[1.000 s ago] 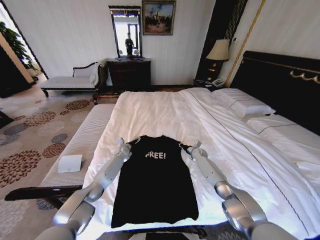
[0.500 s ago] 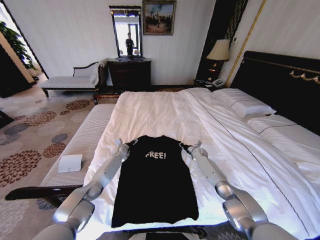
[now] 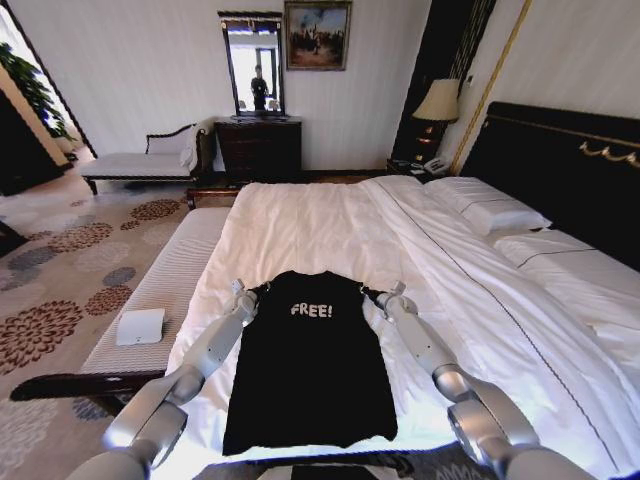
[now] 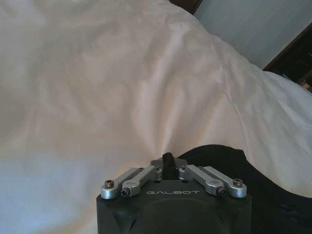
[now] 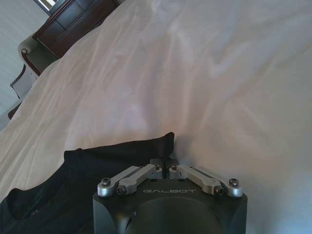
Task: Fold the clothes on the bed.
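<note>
The left (image 3: 252, 291) hand is closing on one of the T-shirt's (image 3: 310, 370) shoulders; the right stays clamped on the other, barely shifted.

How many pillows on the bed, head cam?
2. One pillow lies nearer the lamp; the second pillow lies beside it, closer to the robot, both against the headboard. Others may be hidden.

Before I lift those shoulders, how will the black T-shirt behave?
Probably floppy: the black T-shirt lies flat and thin on the bed. With the left hand and right hand at its shoulders, the hem should hang and drag. Likely light.
</note>
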